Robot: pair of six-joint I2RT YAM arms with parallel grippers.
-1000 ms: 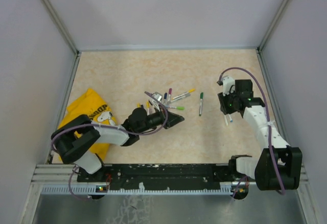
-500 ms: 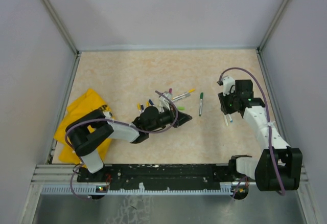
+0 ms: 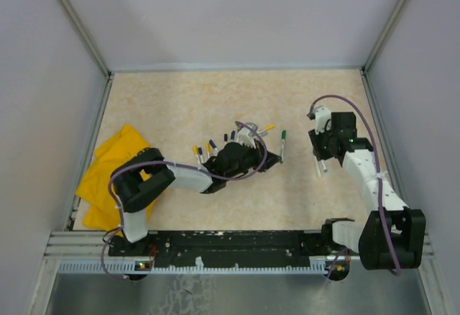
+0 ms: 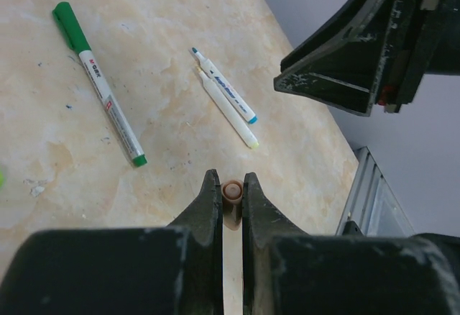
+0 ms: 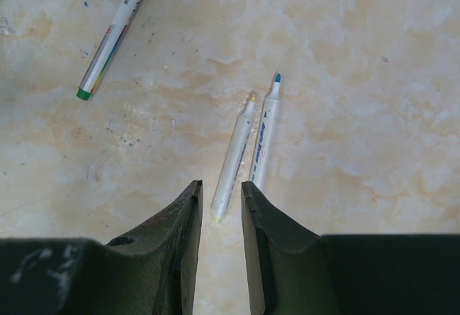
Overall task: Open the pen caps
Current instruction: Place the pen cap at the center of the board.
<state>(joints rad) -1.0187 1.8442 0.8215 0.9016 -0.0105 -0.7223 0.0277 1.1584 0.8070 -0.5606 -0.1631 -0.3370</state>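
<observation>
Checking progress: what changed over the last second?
The left arm swung right, away from the cloth, bringing the left gripper, shut on a pen, close to the green pen. The right gripper, the green pen and the two uncapped pens beneath it stayed put.

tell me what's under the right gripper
A yellow-tipped pen and a blue-tipped pen, both uncapped, lie side by side on the table. Anything directly beneath the black fingers is hidden.
</observation>
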